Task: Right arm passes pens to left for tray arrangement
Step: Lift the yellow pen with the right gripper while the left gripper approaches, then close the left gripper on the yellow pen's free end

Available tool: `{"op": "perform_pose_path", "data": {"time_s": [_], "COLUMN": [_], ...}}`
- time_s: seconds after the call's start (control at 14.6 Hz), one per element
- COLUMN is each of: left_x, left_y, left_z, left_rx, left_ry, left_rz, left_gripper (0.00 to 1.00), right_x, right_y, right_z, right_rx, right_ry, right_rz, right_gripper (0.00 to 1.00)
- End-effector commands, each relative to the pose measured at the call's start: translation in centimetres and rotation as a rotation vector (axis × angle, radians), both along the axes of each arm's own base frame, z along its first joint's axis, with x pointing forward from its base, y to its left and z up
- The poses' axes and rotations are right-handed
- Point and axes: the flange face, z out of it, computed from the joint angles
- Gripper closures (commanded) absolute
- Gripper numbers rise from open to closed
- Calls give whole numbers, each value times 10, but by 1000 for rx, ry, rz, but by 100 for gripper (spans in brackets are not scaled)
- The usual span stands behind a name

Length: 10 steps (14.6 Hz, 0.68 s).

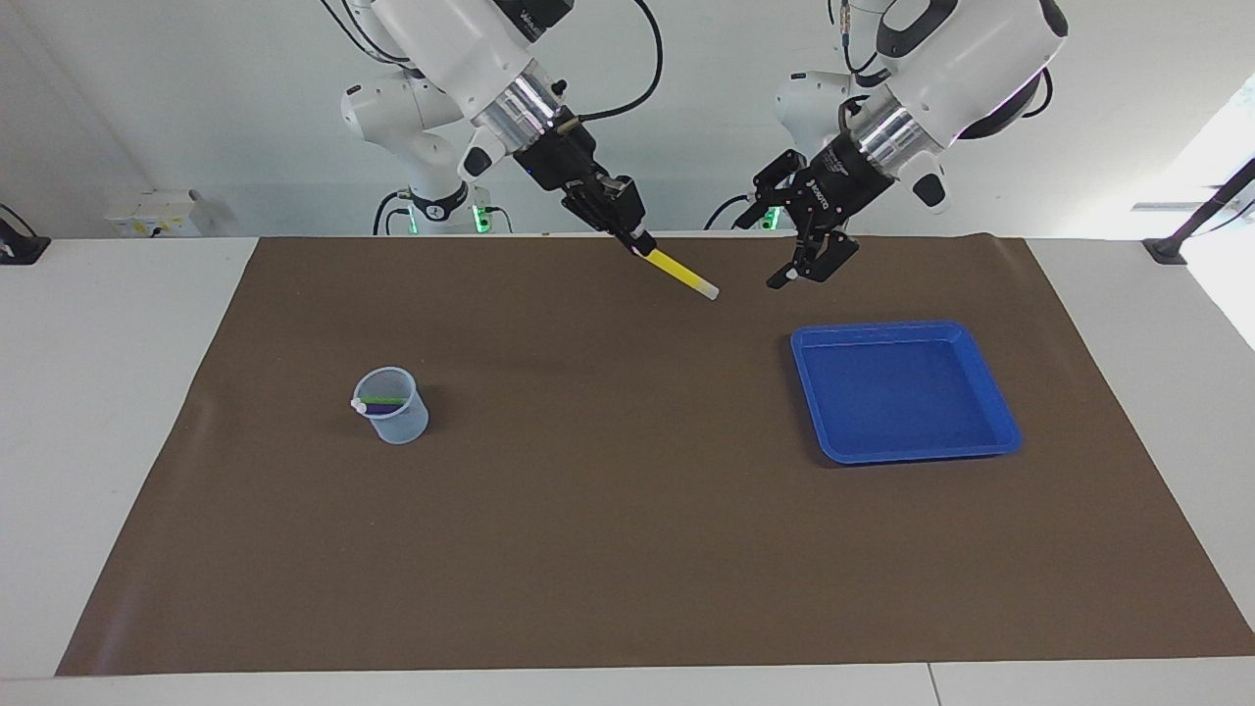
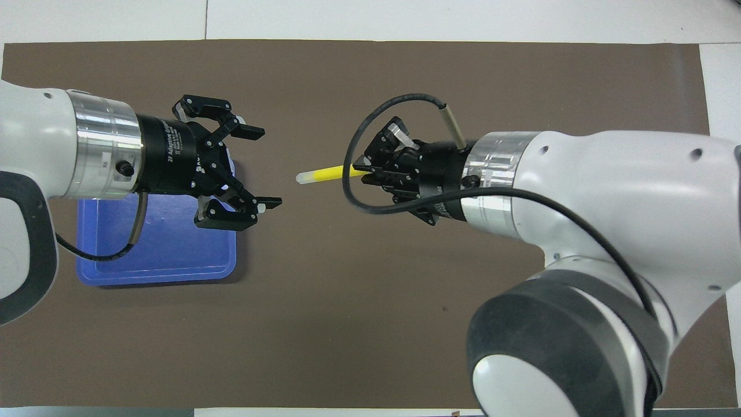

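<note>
My right gripper (image 1: 637,243) (image 2: 363,171) is shut on the yellow pen (image 1: 681,275) (image 2: 325,174) above the middle of the brown mat. The pen's pale cap points at my left gripper (image 1: 775,240) (image 2: 263,168). That gripper hangs open over the blue tray's (image 1: 902,392) (image 2: 162,255) rim toward the mat's middle, a short gap from the cap. The green pen (image 1: 382,400) and a dark purple one (image 1: 388,409) lie in a translucent cup (image 1: 394,417) toward the right arm's end. In the overhead view the right arm hides the cup.
The brown mat (image 1: 608,510) covers most of the white table. The tray holds nothing. A grey box (image 1: 157,211) sits at the table's edge toward the right arm's end, and a black bracket (image 1: 1172,247) at the left arm's end.
</note>
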Motion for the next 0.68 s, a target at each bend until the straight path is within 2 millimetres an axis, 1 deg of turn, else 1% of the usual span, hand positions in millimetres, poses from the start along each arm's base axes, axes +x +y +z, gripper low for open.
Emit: {"op": "perform_pose_path", "data": {"time_s": [0.0,0.14,0.21,0.27,0.34,0.62], "left_x": [-12,-12,-12,-20,-26,-25], "left_y": [-15,-15,-19,-32,-36,-35], "left_z": [-2,-14,-20,-24,-29,-32], "left_rx": [-22,-45,-42,-40,-36,-38], "left_ry": [-81,-98,-91,-86,-70,-70], "left_rz": [-75,-128,-137,-165,-179,-133], "left_gripper": [0,0,0,0,0,0], "right_x": [-23,-22,-22,-21,-20,-20], "right_y": [0,0,0,-1,-2,-2], "right_z": [-5,-7,-5,-4,-6,-7], "right_rx": [18,17,19,25,28,24], "right_ry": [14,15,12,1,-6,-11], "right_rz": [-6,-7,-9,-21,-32,-25], "right_gripper": [100,100,100,100,100,100]}}
